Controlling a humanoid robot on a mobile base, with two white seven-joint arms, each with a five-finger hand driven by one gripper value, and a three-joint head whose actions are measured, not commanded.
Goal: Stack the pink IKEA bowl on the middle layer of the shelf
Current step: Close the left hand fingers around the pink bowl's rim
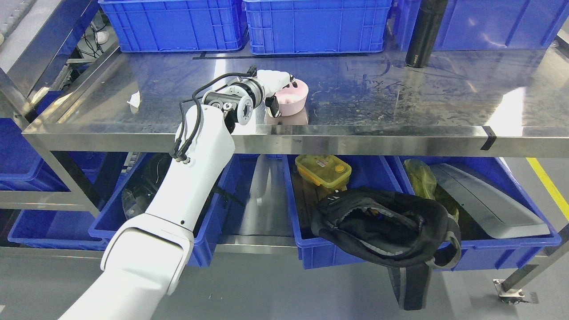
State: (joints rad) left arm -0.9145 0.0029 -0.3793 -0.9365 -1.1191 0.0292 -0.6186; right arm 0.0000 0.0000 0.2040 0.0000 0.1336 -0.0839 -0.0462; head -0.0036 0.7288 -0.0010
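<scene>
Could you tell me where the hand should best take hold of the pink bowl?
Probably by the rim on its left side, where the left hand already sits. The pink bowl stands upright and open on the steel shelf, so its thin rim is exposed, with the arm arriving from that side.

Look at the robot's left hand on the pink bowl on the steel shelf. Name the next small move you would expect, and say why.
Probably closing the fingers. The left hand appears still partly open at the rim of the pink bowl, which sits on the steel shelf, so gripping it seems the likely next step.
</scene>
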